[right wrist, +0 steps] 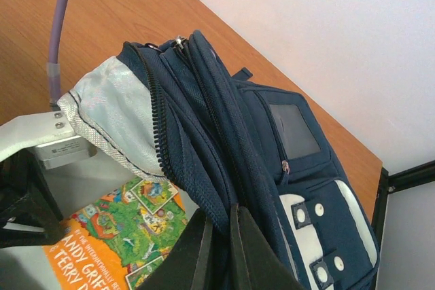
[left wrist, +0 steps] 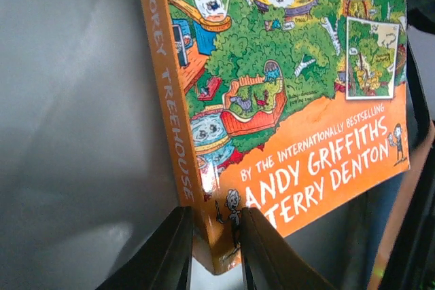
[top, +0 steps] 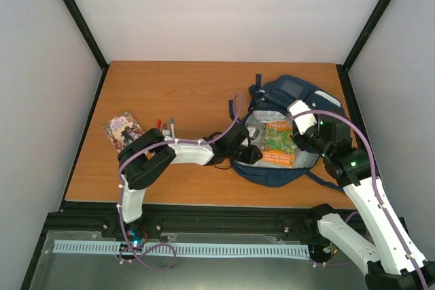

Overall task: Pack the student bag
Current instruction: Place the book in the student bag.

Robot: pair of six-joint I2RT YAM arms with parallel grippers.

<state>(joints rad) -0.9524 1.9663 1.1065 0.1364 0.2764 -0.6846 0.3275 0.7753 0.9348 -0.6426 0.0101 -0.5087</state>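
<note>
Left gripper [left wrist: 214, 227] pinched the orange book [left wrist: 299, 100] by its bottom corner, seemingly to slide it into the open backpack [right wrist: 251, 120] near the bench's [top: 177, 93] right edge; right gripper [right wrist: 219, 232] clenched the backpack's zippered rim, likely holding its mouth wide.

You see a navy bag [right wrist: 245, 127] with grey lining [right wrist: 115, 110] and white patches [right wrist: 306, 236]; your book [left wrist: 292, 86] is orange with green pictures [left wrist: 272, 52] and white lettering [left wrist: 319, 168].
</note>
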